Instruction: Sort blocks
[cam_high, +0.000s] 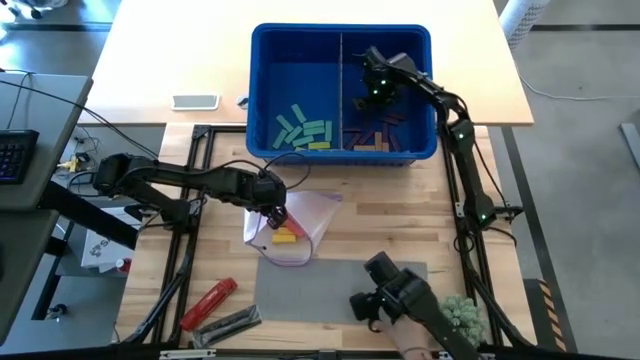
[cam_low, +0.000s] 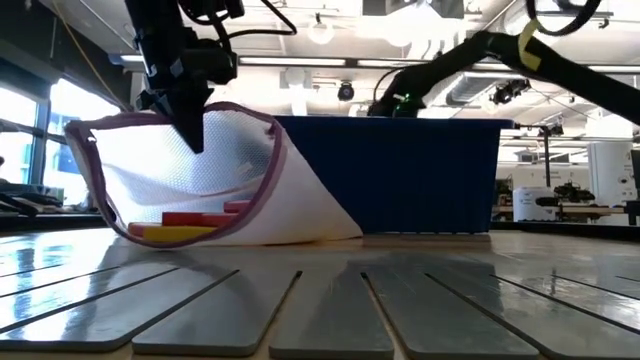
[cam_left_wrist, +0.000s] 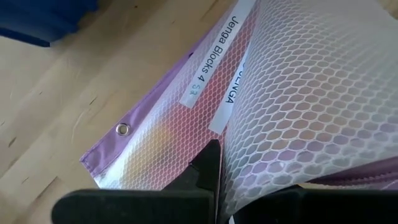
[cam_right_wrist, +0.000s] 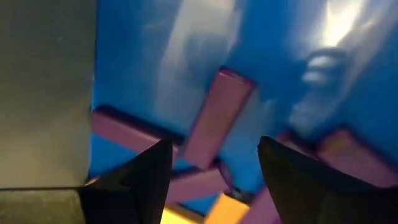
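A blue bin (cam_high: 340, 92) with two compartments stands at the table's far middle. Teal and lime blocks (cam_high: 303, 131) lie in its left compartment, purple ones (cam_high: 375, 135) in its right. My right gripper (cam_right_wrist: 214, 165) hangs open inside the right compartment, over purple blocks (cam_right_wrist: 217, 118), with nothing between its fingers. At the table's middle a white mesh bag with a purple rim (cam_low: 210, 170) lies on the table, its mouth held up by my shut left gripper (cam_low: 190, 130). Red and yellow blocks (cam_low: 175, 233) lie inside the bag. My left gripper pinches the bag's upper mouth edge (cam_left_wrist: 239, 177) between its two fingers, coming from above and slanting down. One mesh layer shows beside the finger (cam_left_wrist: 208, 171). The rim is lifted into an arch and the bag's underside (cam_low: 300, 225) rests on the table.
A grey mat (cam_high: 320, 290) lies near the table's front, with a red cylindrical tool (cam_high: 208, 303) and a dark flat piece (cam_high: 228, 325) to its left. A dark device (cam_high: 392, 295) and a green lump (cam_high: 465, 315) sit front right. A phone (cam_high: 195, 101) lies left of the bin.
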